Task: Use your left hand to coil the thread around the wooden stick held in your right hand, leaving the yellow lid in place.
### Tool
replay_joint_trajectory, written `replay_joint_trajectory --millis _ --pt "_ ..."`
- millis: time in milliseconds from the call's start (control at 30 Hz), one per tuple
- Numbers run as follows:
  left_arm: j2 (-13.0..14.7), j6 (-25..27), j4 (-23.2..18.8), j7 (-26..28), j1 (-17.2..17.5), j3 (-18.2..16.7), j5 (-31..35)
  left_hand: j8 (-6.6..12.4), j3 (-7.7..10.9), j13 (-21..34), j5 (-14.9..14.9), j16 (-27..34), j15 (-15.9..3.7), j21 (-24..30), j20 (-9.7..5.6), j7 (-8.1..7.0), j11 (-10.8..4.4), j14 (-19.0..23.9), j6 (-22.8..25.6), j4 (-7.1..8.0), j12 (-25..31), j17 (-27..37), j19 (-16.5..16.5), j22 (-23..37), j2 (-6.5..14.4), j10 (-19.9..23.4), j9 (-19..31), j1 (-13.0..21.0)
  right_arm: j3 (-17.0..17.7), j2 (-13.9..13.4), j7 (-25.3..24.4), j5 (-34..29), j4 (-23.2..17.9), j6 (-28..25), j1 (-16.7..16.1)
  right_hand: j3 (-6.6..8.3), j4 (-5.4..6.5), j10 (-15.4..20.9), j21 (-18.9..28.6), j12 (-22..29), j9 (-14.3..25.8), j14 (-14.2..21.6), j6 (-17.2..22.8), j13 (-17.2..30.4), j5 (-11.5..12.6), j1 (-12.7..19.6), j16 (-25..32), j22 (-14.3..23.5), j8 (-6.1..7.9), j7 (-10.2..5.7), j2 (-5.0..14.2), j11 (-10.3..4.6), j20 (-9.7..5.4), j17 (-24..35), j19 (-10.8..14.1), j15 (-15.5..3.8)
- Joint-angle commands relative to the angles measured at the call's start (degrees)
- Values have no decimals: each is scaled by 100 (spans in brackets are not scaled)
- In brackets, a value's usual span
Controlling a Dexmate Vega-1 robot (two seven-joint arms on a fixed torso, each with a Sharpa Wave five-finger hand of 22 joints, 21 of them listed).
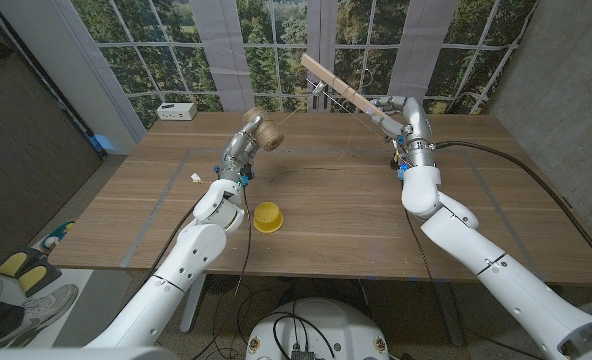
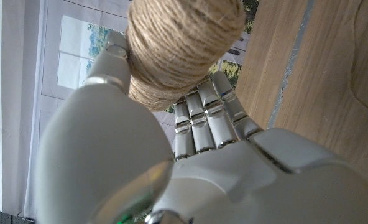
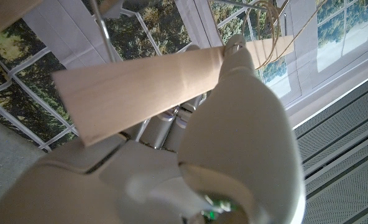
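Note:
My left hand is raised over the table's back left and holds a ball of brown twine; in the left wrist view the twine ball sits between the fingers and the thumb. A thin thread runs from the ball up to the wooden stick. My right hand grips the stick's lower end, and the stick slants up to the left. The stick in the right wrist view carries several loops of thread at one end. The yellow lid lies on the table to the right of my left arm.
A white box stands at the table's back left corner. A small white scrap lies left of my left arm. Loose thread trails over the table's middle. A black cable runs along the right side.

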Motion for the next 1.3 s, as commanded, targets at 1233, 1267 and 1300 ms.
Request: replay_joint_trajectory --millis 1233,1267,1300 --pt "1177 1119 -629 865 -146 439 3341 722 489 1154 32 -10 -797 9 27 -649 -1057 -201 1011 426 -11 18 11 1 1466 1162 583 837 -124 -1102 1885 987 -1411 -2940 397 56 12 274 152 -158 -89 214 49 -237 21 786 52 -5 -1 282 718 236 -568 46 222 -77" --pt "1204 1195 -667 855 -139 437 3374 722 488 1150 32 -10 -798 9 31 -643 -1064 -202 1016 426 -15 19 10 1 1465 1159 581 836 -141 -1130 1924 1018 -1431 -3007 425 60 7 271 157 -170 -93 225 51 -250 22 794 53 -7 -1 290 715 239 -560 42 235 -74" --pt "1208 1166 -658 840 -128 437 3417 729 488 1148 32 -7 -804 12 17 -659 -1071 -197 1036 417 -12 19 18 1 1457 1171 576 844 -160 -1162 1961 1044 -1450 -3064 452 66 -3 283 162 -179 -98 239 47 -268 25 807 54 -9 -3 289 710 249 -539 37 249 -75"
